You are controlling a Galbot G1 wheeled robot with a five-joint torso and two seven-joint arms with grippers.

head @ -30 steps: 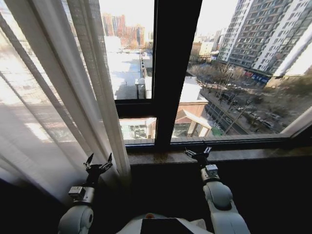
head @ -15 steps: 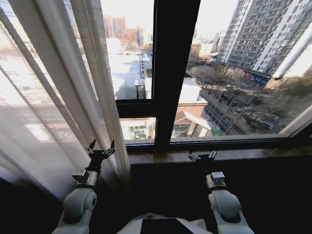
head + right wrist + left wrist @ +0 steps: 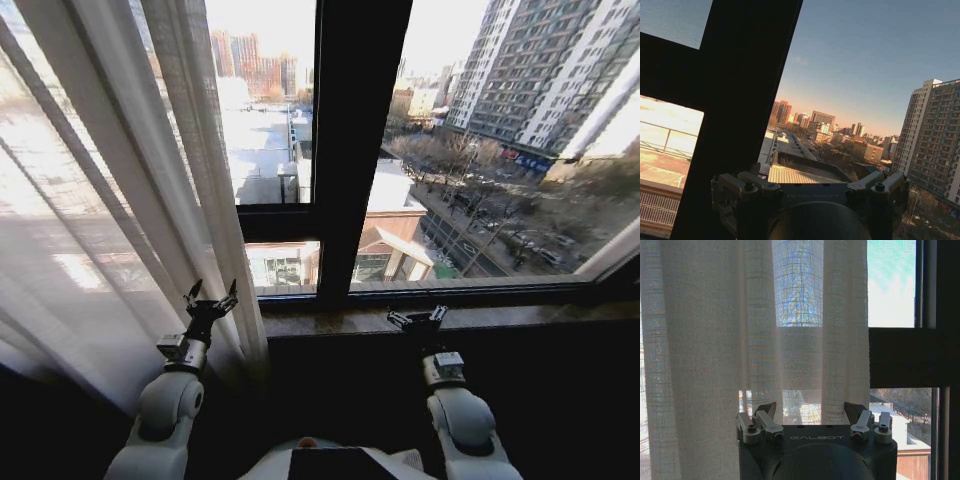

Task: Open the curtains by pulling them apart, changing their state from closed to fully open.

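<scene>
The curtains (image 3: 120,200) hang bunched at ten o'clock, the glass to the right bare. The left gripper (image 3: 211,301) sits spread at the inner edge — clasp one outer pleat low and draw it leftward. The right gripper (image 3: 418,319), released, idles at five o'clock by the sill (image 3: 520,316).

I have both arms raised ahead of the torso, forearms reaching away from me. My left gripper (image 3: 211,298) sits low on the left, wrist tilted slightly right, its jaws spread wide with fingertips (image 3: 766,410) well apart. My right gripper (image 3: 418,318) is low on the right, rolled so the jaws lie roughly level, also parted.
</scene>
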